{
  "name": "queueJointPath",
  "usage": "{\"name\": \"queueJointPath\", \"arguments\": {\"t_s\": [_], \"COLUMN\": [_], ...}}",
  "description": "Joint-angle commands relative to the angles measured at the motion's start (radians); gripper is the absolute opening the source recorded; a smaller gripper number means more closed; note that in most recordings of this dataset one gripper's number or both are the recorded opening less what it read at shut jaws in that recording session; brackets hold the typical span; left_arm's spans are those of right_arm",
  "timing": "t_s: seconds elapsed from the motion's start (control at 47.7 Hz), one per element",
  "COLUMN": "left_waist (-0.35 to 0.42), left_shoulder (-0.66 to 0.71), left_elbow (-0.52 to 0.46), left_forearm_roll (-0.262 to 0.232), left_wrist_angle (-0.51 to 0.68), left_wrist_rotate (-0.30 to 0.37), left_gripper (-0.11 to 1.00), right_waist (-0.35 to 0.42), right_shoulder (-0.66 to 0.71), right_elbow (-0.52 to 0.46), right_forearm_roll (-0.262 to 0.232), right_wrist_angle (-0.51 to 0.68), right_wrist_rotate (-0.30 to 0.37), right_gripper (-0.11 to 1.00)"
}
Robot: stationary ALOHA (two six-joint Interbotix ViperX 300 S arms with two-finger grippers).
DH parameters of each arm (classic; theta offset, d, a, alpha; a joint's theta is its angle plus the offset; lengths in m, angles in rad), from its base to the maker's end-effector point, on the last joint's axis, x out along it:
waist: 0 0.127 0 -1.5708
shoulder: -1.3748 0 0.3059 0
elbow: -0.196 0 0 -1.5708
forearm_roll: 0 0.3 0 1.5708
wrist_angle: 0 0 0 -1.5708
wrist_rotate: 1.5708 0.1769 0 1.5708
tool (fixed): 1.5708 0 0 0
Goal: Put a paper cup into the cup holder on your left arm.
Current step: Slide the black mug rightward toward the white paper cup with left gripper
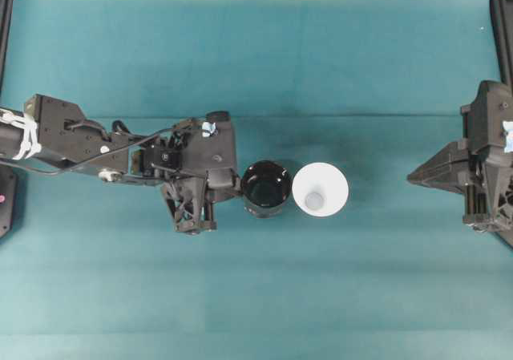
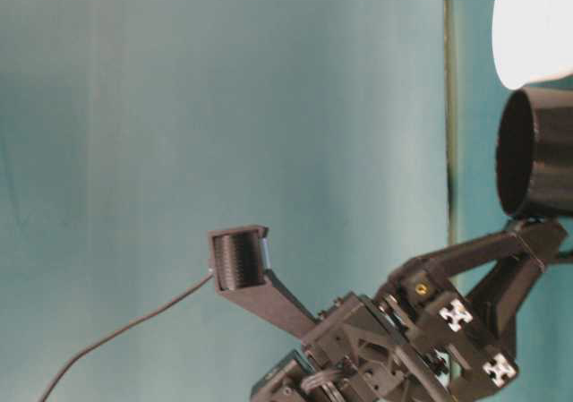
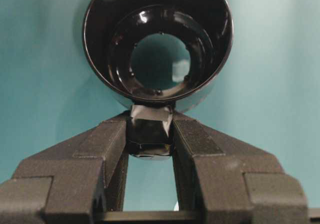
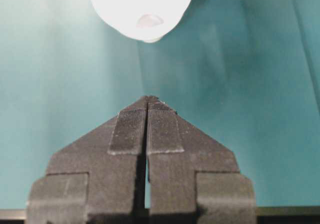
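Teal surface (image 1: 256, 296), nothing else near: the paper cup (image 1: 320, 189) stands upright, mouth up, just beside the black cup holder (image 1: 265, 188), which my left gripper (image 3: 150, 134) has its fingers clamped on by the side knob. Right gripper (image 4: 146, 119) fingers are closed on nothing, well apart from the cup. Cup looks v. light & thin-walled, crushes easily imo, so I'd pinch one rim wall gently.
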State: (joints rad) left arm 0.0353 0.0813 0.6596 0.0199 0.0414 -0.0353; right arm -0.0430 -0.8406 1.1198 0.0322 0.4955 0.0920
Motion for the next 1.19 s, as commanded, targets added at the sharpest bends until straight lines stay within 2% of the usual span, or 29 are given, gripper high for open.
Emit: {"name": "queueJointPath", "arguments": {"t_s": [0.0, 0.524, 1.173], "left_waist": [0.003, 0.015, 0.014], "left_shoulder": [-0.003, 0.012, 0.014], "left_elbow": [0.0, 0.005, 0.009], "left_forearm_roll": [0.002, 0.002, 0.002], "left_wrist_angle": [-0.005, -0.046, -0.032], "left_wrist_rotate": [0.0, 0.002, -0.014], "left_gripper": [0.3, 0.3, 0.3], "right_waist": [-0.002, -0.002, -0.005], "right_shoulder": [0.005, 0.003, 0.003], "right_elbow": [-0.023, -0.021, -0.02], "right_forearm_roll": [0.0, -0.002, -0.006], "right_wrist_angle": [-0.005, -0.005, -0.005], "right_wrist_rotate": [0.003, 0.003, 0.002], "right_gripper": [-0.02, -0.03, -0.03]}}
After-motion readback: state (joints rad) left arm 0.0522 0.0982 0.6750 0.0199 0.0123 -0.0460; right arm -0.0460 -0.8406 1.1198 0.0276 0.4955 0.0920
